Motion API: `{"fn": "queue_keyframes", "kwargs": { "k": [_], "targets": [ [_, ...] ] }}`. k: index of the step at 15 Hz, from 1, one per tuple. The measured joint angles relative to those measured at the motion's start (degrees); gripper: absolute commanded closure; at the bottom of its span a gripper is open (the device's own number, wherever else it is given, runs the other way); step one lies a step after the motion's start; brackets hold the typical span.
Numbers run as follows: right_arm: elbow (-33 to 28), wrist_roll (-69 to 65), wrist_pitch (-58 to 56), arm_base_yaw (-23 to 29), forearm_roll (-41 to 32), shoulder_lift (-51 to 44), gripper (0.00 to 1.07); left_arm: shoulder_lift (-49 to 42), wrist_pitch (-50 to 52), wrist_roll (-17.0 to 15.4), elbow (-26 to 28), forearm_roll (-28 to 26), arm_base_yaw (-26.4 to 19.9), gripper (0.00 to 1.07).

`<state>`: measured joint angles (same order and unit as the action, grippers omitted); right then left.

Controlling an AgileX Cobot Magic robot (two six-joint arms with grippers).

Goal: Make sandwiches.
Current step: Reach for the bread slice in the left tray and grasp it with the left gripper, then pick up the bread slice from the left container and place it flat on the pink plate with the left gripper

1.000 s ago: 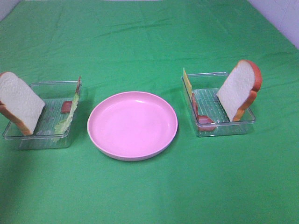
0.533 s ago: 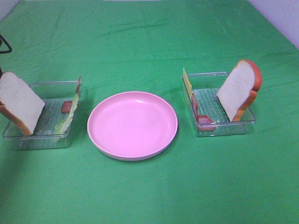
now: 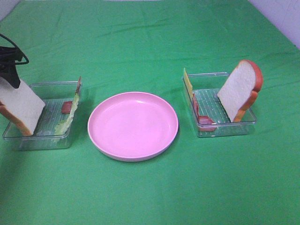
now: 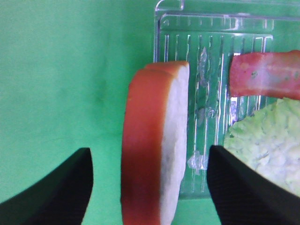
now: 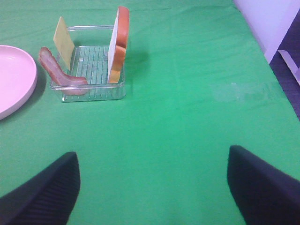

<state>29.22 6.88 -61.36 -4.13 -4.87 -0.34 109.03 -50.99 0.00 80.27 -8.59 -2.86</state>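
Observation:
No stacked sandwiches are in view; the parts stand apart in two clear trays. In the left tray (image 3: 47, 140) a white bread slice (image 3: 21, 105) leans upright beside lettuce (image 3: 65, 123) and a ham piece (image 3: 67, 107). My left gripper (image 3: 9, 65) hangs over that slice. In the left wrist view it (image 4: 150, 187) is open, with the bread slice (image 4: 154, 140) between the fingers and a gap on each side. The right tray (image 3: 225, 130) holds another bread slice (image 3: 239, 89), cheese (image 3: 188, 80) and ham (image 3: 201, 117). My right gripper (image 5: 152, 187) is open over bare cloth, well short of that tray (image 5: 89, 93).
A pink round plate (image 3: 133, 125) sits between the two trays with nothing on it. Green cloth covers the whole table. A pale wall edge shows at the far right corner.
My left gripper has come into the exterior view from the left edge and now sits over the left bread slice. The trays, food parts and plate have not moved.

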Motion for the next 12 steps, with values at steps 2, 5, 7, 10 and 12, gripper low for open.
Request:
{"fn": "queue_keyframes", "kwargs": {
  "k": [2,5,7,10,12],
  "targets": [
    [0.00,0.00,0.00,0.00,0.00,0.00,0.27,0.11,0.63,0.00,0.00,-1.32,0.00,0.67],
    [0.00,0.00,0.00,0.00,0.00,0.00,0.27,0.11,0.63,0.00,0.00,-3.44,0.00,0.90],
    [0.00,0.00,0.00,0.00,0.00,0.00,0.27,0.11,0.63,0.00,0.00,-4.24,0.00,1.05],
    [0.00,0.00,0.00,0.00,0.00,0.00,0.27,0.11,0.29,0.00,0.00,-4.87,0.00,1.07],
    [0.00,0.00,0.00,0.00,0.00,0.00,0.27,-1.60,-0.63,0.00,0.00,-5.04,0.00,1.07]
  ]
}}
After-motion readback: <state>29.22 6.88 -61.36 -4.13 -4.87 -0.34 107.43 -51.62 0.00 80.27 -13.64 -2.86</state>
